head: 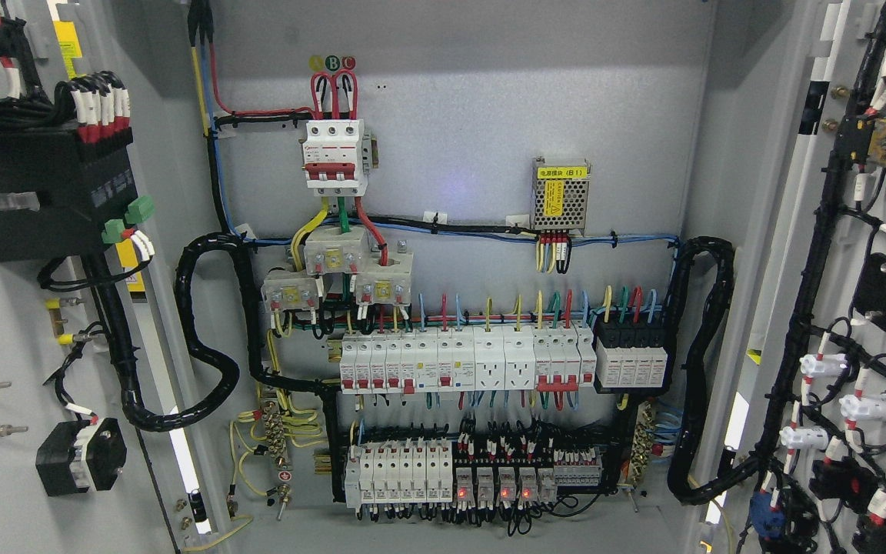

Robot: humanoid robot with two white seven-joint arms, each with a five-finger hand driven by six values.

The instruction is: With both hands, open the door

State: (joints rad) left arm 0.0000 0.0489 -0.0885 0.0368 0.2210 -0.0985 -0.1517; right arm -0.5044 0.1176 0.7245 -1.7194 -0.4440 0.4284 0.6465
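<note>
Standing wide open, both doors of a grey electrical cabinet frame its wired interior: the left door (pixel 4 323) swung out at the picture's left edge, the right door (pixel 858 231) at the right edge. Neither of the robot's hands appears anywhere in the head view, so their state cannot be told.

On the back panel (pixel 451 100), a three-pole main breaker (pixel 334 156) sits high, fed by red looped wires. To its right hangs a small perforated power supply (pixel 560 195) with a yellow label. Below, a long row of white breakers and sockets (pixel 466 360) runs across the middle, and beneath it a lower row of breakers and relays (pixel 474 473), several showing red lights. Thick black conduit (pixel 204 338) loops along the left side of the panel, and another black bundle (pixel 701 369) curves down the right.

The left door's inner face carries a black box (pixel 43 192) with white-and-red wire ends; the right door bears white-capped fittings (pixel 870 406) strung on black cabling.
</note>
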